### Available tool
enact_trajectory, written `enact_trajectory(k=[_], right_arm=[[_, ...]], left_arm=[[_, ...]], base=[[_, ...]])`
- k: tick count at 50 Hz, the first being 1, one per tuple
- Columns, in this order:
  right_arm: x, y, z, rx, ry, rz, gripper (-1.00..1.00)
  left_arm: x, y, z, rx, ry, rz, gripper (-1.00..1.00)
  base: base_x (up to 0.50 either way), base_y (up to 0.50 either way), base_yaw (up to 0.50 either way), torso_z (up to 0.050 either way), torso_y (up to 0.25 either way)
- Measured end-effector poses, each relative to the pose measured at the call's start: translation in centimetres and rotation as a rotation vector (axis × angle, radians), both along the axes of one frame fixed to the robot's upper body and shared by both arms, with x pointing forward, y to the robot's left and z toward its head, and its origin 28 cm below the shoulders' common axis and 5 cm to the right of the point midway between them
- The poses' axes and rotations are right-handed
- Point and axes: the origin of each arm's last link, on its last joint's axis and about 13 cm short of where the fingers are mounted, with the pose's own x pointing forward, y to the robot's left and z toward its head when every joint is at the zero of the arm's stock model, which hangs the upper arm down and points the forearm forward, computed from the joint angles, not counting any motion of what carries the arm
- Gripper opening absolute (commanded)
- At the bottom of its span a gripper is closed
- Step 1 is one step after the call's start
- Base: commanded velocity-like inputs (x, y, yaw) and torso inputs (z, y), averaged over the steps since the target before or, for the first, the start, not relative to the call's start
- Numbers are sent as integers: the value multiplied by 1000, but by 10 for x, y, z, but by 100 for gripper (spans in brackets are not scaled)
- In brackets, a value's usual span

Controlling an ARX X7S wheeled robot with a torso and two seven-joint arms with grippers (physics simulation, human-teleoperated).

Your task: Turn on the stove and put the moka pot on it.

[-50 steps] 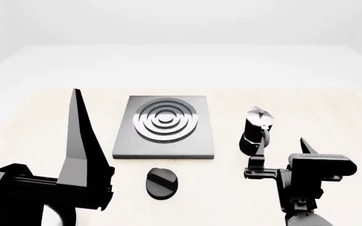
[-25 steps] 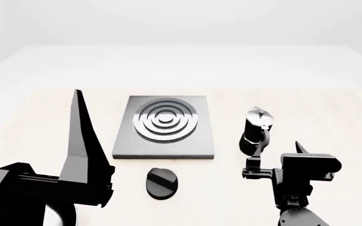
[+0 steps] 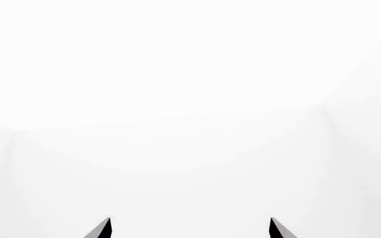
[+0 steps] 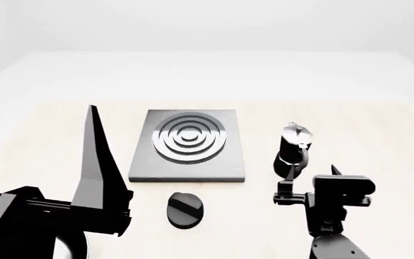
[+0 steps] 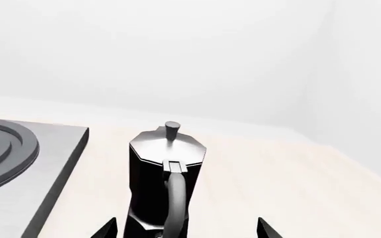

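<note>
So our small black faceted moka pot sits upright just right of the flat dark-grey stove plate. Right gripper is spread open behind its handle, empty. It's rigid, probably top-heavy, so we'd pinch that handle.

Arms: matte black, angular, boxy housings. Left gripper: long tapered black fingers. Right gripper: smaller, blocky black body, pointed tips.

Moka pot stands right of the stove (knob below), right gripper just beneath it.
</note>
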Motion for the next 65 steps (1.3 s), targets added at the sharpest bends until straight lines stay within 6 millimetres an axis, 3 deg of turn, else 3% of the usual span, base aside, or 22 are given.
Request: enact_trajectory(k=[18, 65], right_arm=[[5, 1, -12, -3, 34, -4, 100], [21, 3, -19, 95, 60, -10, 100]], left_arm=[[1, 0, -1, -4, 5, -5, 100], [3, -1, -4, -12, 18, -17, 100]], base=[[0, 0, 0, 0, 0], [0, 0, 0, 0, 0]])
